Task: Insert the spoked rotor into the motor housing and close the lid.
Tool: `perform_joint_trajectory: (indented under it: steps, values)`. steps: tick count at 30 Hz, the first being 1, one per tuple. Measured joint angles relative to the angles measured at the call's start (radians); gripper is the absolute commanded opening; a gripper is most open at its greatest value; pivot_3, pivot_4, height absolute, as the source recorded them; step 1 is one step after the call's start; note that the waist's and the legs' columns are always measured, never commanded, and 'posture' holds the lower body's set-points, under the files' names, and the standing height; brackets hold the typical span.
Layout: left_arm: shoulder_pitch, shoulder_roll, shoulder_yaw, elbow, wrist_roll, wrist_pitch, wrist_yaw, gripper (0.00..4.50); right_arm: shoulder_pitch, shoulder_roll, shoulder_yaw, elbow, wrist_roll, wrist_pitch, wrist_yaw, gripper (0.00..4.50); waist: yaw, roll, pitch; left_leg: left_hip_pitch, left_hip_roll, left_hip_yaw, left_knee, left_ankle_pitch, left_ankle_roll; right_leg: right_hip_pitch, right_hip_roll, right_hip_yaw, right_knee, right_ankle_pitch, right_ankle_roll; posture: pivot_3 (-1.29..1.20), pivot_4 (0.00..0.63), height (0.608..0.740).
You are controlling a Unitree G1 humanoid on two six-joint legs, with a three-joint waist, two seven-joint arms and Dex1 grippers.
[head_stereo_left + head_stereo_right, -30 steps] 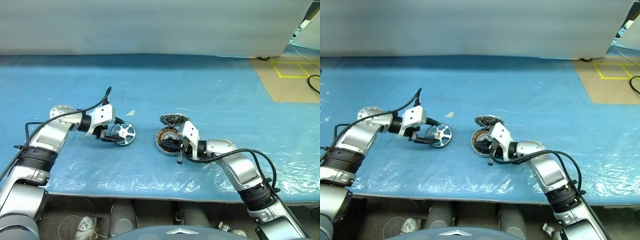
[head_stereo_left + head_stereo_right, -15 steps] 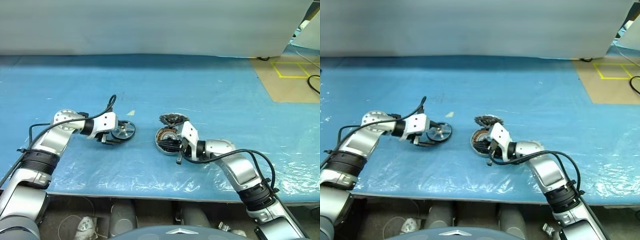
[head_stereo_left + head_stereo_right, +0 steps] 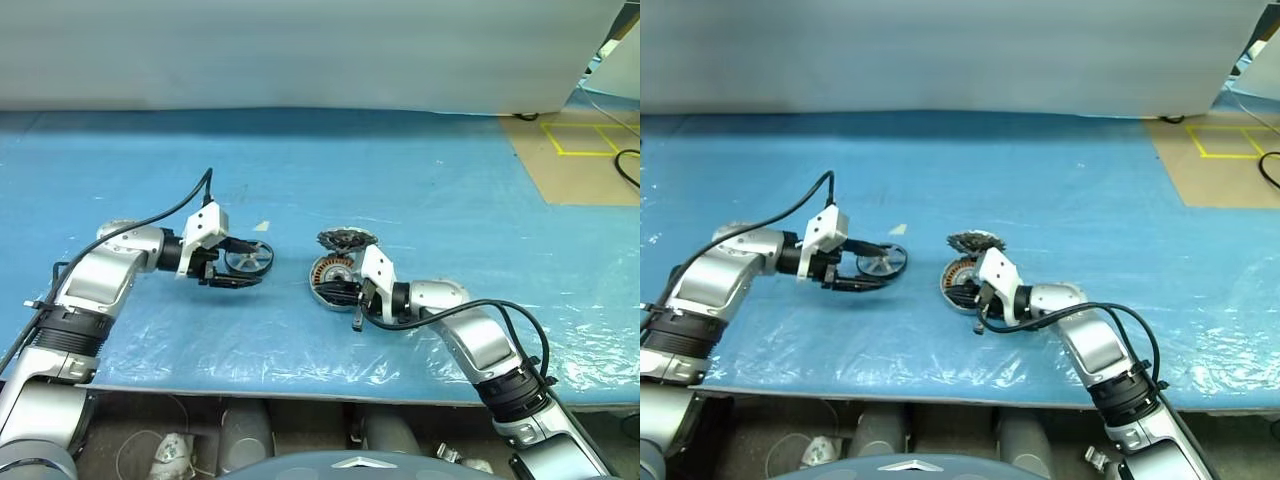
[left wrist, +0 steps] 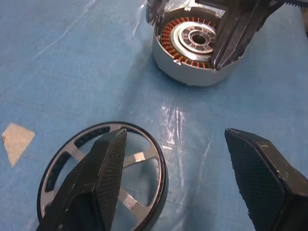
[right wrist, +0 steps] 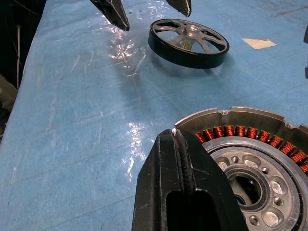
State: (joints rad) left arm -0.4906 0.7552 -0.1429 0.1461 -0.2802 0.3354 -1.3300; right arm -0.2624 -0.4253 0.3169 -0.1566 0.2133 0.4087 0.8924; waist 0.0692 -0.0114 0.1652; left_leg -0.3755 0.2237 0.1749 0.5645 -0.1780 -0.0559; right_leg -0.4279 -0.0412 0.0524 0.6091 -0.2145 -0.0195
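Note:
The spoked rotor (image 3: 248,260) lies flat on the blue table, left of centre. My left gripper (image 4: 175,131) hovers open just over it, one finger (image 4: 103,178) above the rotor (image 4: 103,175) and the other off its side, neither gripping it. To the right stands the motor housing (image 3: 330,272), its copper windings (image 5: 240,132) facing up. My right gripper (image 5: 177,137) is shut, its tips resting at the housing's near rim. The dark toothed lid (image 3: 347,238) sits tilted right behind the housing.
Crinkled clear plastic covers the blue table (image 3: 440,180). A small pale tape patch (image 3: 262,226) lies behind the rotor. The table's front edge (image 3: 300,385) runs close below both arms. Brown table top with yellow tape (image 3: 580,140) shows at the far right.
The rotor, earlier tipped up with its face toward me at the left fingers, now lies flat. My left wrist has rolled and lifted slightly. The right arm has not moved.

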Motion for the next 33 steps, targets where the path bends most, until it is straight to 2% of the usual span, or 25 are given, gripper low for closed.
perform_joint_trajectory:
  steps: [5, 9, 33]
  values:
    - [-0.031, -0.011, 0.0, 0.103, 0.108, -0.131, 0.111, 3.42, -0.002, -0.001, 0.002, 0.003, -0.002, -0.004, 0.002, 0.0, 0.0, 0.0, 0.0, 0.0, 0.0, 0.0, 0.0, 0.0, 0.0, 0.0, 0.0, 0.0, 0.0, 0.0, 0.0, 0.0, 0.15, 0.74]
    - [-0.049, -0.05, 0.002, 0.136, 0.122, -0.167, 0.161, 3.42, -0.003, -0.002, 0.003, 0.003, -0.005, -0.007, 0.008, 0.0, -0.001, 0.0, 0.0, 0.0, 0.0, 0.0, 0.0, 0.0, 0.0, 0.0, 0.0, 0.0, 0.0, 0.0, 0.0, 0.0, 0.15, 0.74]
    - [-0.015, -0.001, -0.013, 0.129, 0.163, -0.169, 0.093, 3.42, -0.009, -0.002, 0.006, 0.004, -0.011, -0.005, 0.006, 0.0, 0.0, 0.0, 0.0, 0.0, 0.0, 0.0, 0.0, 0.0, 0.0, 0.0, 0.0, 0.0, 0.0, 0.0, 0.0, 0.0, 0.15, 0.74]
